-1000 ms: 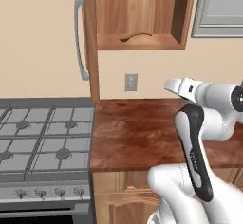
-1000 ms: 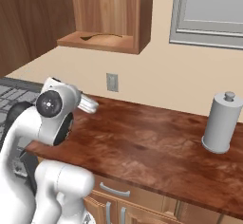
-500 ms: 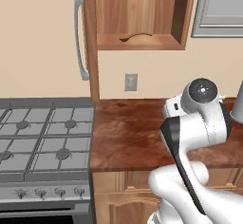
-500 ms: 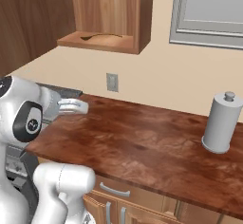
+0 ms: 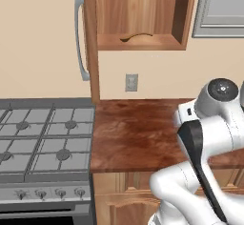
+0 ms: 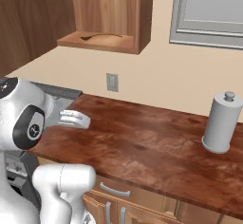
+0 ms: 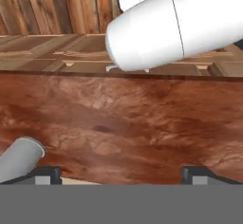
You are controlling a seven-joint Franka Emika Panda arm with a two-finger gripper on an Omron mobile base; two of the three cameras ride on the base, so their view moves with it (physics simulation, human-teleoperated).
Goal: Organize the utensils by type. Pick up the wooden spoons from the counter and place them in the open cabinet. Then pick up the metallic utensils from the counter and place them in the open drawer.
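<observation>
A wide stretch of bare dark wood counter is seen between a gas stove at its left end and a grey canister standing upright near its right end. Above, an open wall cabinet is entered from the front; a wooden spoon lies on its shelf, and its door is swung out to the left.

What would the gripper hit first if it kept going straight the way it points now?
Most likely the counter top itself: in the hand view the open gripper looks down across bare wood grain. The grey canister sits off to one side, out of that line. Depth is uncertain.
</observation>
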